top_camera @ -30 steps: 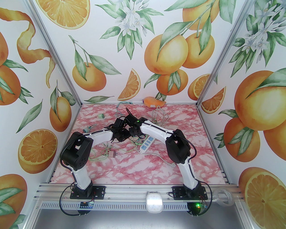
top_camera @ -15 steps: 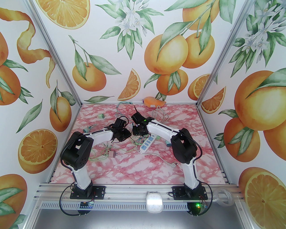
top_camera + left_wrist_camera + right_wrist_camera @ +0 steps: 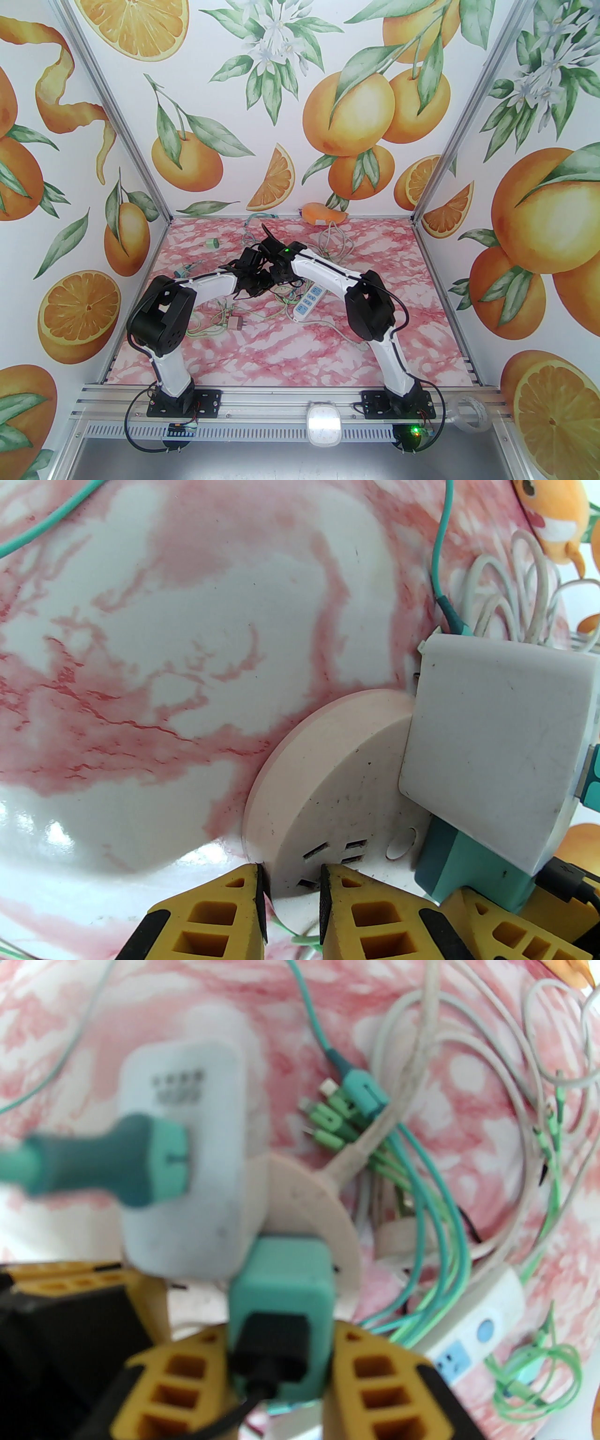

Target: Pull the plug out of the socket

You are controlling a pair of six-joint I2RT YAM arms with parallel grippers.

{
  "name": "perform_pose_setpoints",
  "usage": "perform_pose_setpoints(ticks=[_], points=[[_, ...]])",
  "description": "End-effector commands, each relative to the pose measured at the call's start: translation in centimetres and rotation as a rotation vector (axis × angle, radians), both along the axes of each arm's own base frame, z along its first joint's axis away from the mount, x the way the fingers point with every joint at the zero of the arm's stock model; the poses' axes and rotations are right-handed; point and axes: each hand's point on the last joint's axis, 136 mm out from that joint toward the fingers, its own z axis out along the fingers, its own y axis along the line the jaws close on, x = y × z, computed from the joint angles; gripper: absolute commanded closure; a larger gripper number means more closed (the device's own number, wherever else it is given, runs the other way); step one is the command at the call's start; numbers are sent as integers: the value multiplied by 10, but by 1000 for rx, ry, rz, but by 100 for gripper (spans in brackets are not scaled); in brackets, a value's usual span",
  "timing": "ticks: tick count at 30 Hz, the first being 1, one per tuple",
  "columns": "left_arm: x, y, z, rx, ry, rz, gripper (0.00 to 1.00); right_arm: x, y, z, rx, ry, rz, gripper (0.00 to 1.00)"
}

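Right wrist cam: right claw point(image 3: 281, 1335) is clamped on the teal plug point(image 3: 281, 1278), mid-table, seated in one round pink socket point(image 3: 328, 1222) that the left claw point(image 3: 289, 878) pinches by its rim. Looks like light hard plastic, probably seated tight, so I'd grab its flat sides. Two plugs total; the other's a white charger point(image 3: 187, 1157).

From here the socket point(image 3: 328, 780) is a round pale-pink disc, scuffed face with open slots; the chunky teal plug point(image 3: 281, 1283) sits pushed into it near the rim.

Adapter point(image 3: 497, 752) and plug point(image 3: 281, 1278) side by side on socket point(image 3: 328, 780), power strip point(image 3: 307, 302) to right
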Motion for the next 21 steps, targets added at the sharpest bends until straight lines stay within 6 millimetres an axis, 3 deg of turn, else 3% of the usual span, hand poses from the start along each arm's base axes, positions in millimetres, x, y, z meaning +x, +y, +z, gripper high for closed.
perform_pose_setpoints(ticks=[1, 12, 17, 21], points=[[-72, 1, -66, 91, 284, -86, 76, -28, 67, 14, 181, 13, 118, 71], [-72, 2, -65, 88, 279, -88, 76, -5, 38, 26, 432, 61, -34, 71], [-46, -16, -42, -19, 150, -121, 73, -11, 39, 18, 413, 73, -17, 71], [-24, -30, -18, -115, 42, -161, 62, -14, 44, 15, 419, 83, -4, 71]])
